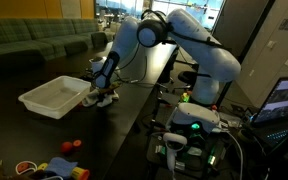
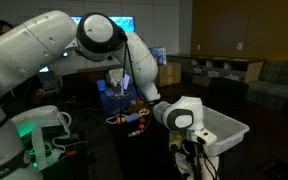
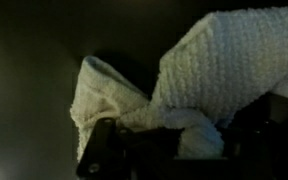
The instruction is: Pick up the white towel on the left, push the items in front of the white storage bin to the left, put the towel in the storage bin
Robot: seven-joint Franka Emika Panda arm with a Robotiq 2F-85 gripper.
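Note:
The white towel [image 3: 209, 60] hangs bunched in front of the wrist camera and runs down between my gripper's [image 3: 179, 140] dark fingers, which are shut on it. In an exterior view the gripper [image 1: 104, 90] holds the towel [image 1: 99, 99] low over the dark table, right beside the near corner of the white storage bin [image 1: 44, 100]. The bin looks empty. In an exterior view the gripper [image 2: 191, 150] hangs in front of the bin [image 2: 234, 130], and the towel is visible below it. Small colourful items [image 1: 69, 146] lie on the table in front of the bin.
More colourful items [image 1: 54, 170] lie at the table's near edge, and they also show in an exterior view [image 2: 134, 118]. A green sofa [image 1: 34, 45] stands behind the table. The robot's base and lit electronics [image 1: 199, 125] and a laptop [image 1: 284, 100] are beside it.

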